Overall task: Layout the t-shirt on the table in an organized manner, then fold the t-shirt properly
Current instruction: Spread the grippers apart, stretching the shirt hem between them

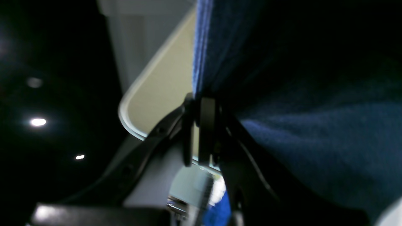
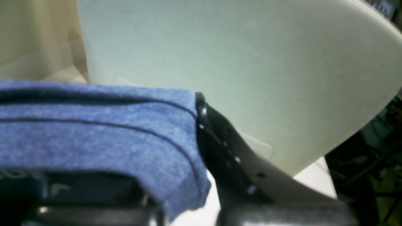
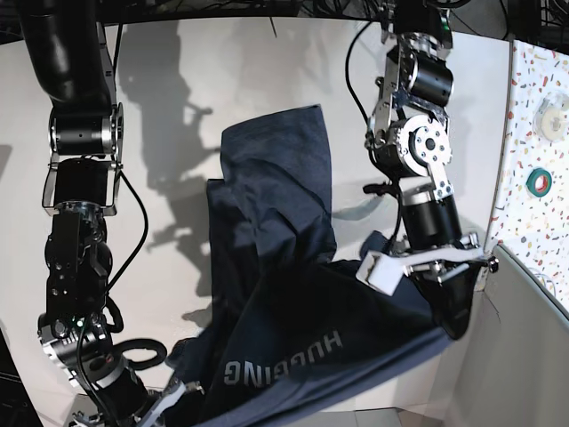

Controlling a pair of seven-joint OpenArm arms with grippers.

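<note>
T-shirt (image 3: 293,294) hangs stretched between both clamped claws.

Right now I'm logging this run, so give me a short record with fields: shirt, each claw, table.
shirt: t-shirt, lifted near edge, far part draped on table, lettering facing the base camera
left claw: shut on t-shirt
right claw: shut on t-shirt hem
table: white, partly covered by cloth
stage: spreading, not yet folded
</note>
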